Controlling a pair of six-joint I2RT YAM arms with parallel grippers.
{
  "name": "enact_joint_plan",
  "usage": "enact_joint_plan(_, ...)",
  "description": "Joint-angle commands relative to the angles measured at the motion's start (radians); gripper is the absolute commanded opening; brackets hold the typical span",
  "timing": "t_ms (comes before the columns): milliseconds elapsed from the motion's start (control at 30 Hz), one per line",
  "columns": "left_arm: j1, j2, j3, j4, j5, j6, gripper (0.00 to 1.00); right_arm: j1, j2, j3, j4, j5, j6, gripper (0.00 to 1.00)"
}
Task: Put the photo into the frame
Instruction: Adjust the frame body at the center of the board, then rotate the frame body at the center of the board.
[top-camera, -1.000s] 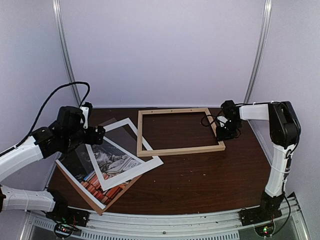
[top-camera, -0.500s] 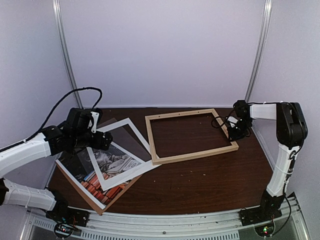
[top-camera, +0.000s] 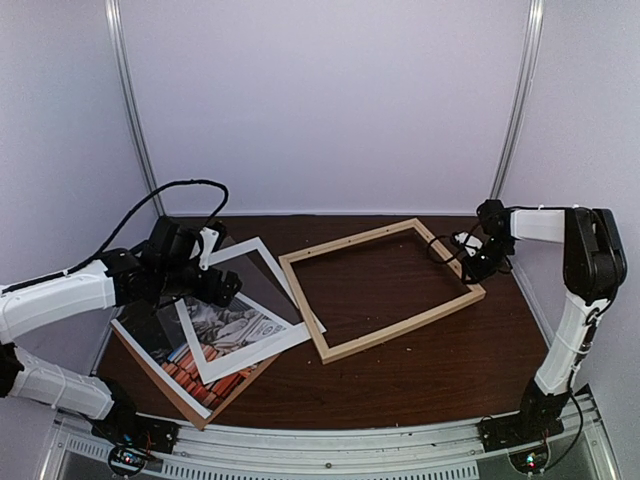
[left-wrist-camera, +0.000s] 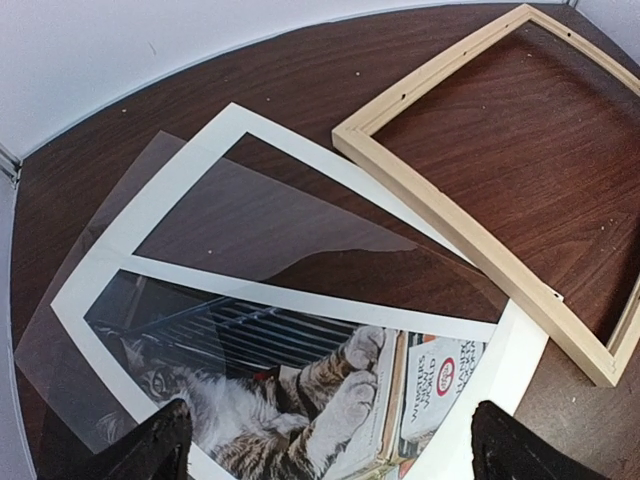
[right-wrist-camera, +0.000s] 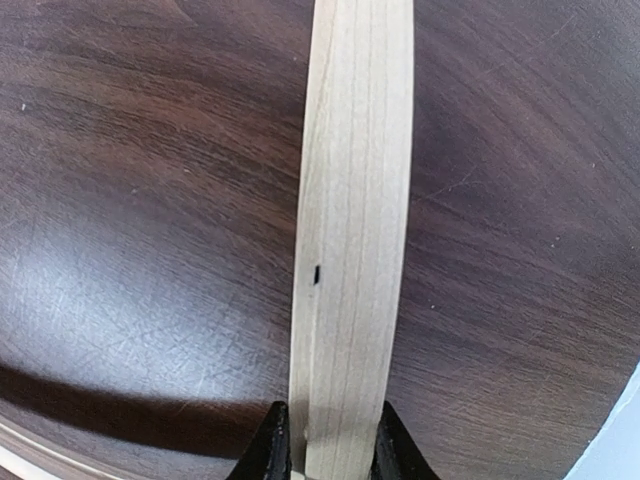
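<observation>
The photo (top-camera: 222, 330), a grey tabby cat on red books, lies at the front left under a white mat. It also shows in the left wrist view (left-wrist-camera: 300, 400). The frame (top-camera: 395, 335), of light wood rails, lies skewed on the table's middle and right, and shows in the left wrist view (left-wrist-camera: 450, 215). My left gripper (top-camera: 222, 288) hovers open over the photo and mat, its fingertips wide apart (left-wrist-camera: 335, 450). My right gripper (top-camera: 478, 262) is shut on the frame's right rail (right-wrist-camera: 355, 250), with the jaws pinching both sides (right-wrist-camera: 333, 445).
The white open-centred mat (top-camera: 270, 348) lies over the photo. A clear sheet (left-wrist-camera: 260, 215) lies under and across the mat. A brown backing board (top-camera: 207, 418) lies beneath the photo at the front left. The right table edge is near the right gripper.
The right gripper has moved right with the rail, turning the frame anticlockwise. The left gripper has moved right, over the mat and photo.
</observation>
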Motion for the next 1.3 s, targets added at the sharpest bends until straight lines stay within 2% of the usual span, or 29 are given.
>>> enact_joint_plan(0,-0.010,0.026,0.038,0.059,0.022,0.021,0.98,-0.003,0.045,0.044,-0.042,-0.009,-0.086,0.12)
enact_joint_plan(200,-0.013,0.042,0.035,0.064,0.018,0.012,0.98,-0.005,0.094,0.088,-0.065,0.048,-0.038,0.17)
enact_joint_plan(300,-0.015,0.047,0.038,0.067,0.019,0.009,0.98,-0.005,0.096,0.097,-0.056,0.086,0.000,0.25)
enact_joint_plan(433,-0.016,0.049,0.038,0.073,0.014,0.002,0.98,-0.005,0.084,0.114,-0.052,0.138,0.103,0.41)
enact_joint_plan(533,-0.016,0.051,0.036,0.074,0.002,-0.008,0.98,-0.005,0.036,0.089,-0.047,0.176,0.215,0.59)
enact_joint_plan(667,-0.017,0.054,0.029,0.090,-0.011,-0.020,0.98,0.002,-0.070,-0.025,0.002,0.156,0.366,0.83)
enact_joint_plan(733,-0.018,0.060,0.032,0.094,-0.016,-0.023,0.98,0.019,-0.133,-0.110,0.047,0.145,0.459,0.89)
enact_joint_plan(967,-0.018,0.060,0.038,0.090,-0.014,-0.032,0.98,0.152,-0.311,-0.377,0.203,0.167,0.754,0.94)
enact_joint_plan(1133,-0.018,0.043,0.028,0.082,-0.015,-0.040,0.98,0.231,-0.312,-0.438,0.269,0.263,0.919,0.94)
enact_joint_plan(1267,-0.018,0.025,0.022,0.077,-0.021,-0.048,0.98,0.241,-0.273,-0.448,0.316,0.270,0.987,0.94)
